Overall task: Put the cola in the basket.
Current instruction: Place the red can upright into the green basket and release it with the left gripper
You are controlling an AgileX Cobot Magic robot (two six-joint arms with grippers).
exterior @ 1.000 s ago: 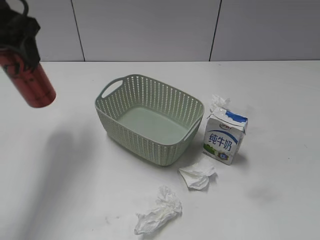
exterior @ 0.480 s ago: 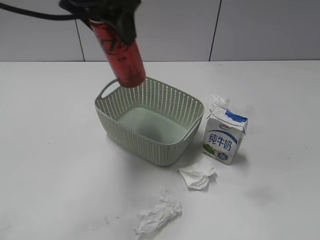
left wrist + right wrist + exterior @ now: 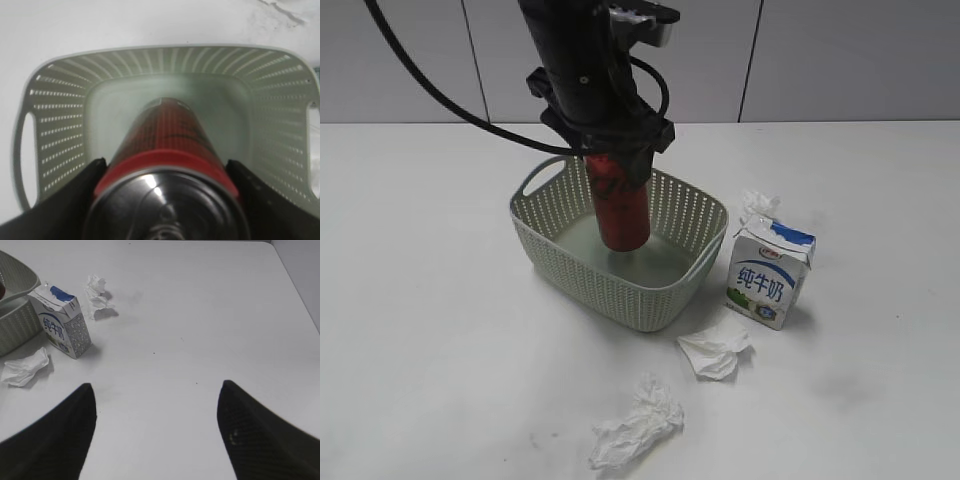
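Left hand (image 3: pixel 613 158) hiding cola (image 3: pixel 622 210) top

Exterior cam: chest height, slanting down at table (image 3: pixel 440 330), wall behind, mid range. Left wrist cam: looks straight down cola (image 3: pixel 165 170) into basket (image 3: pixel 60 90), very close, can top fills lower frame. Right wrist cam: low over bare table, facing across, farther off. Shared with exterior: carton (image 3: pixel 60 325), basket corner, two tissue wads (image 3: pixel 25 367).
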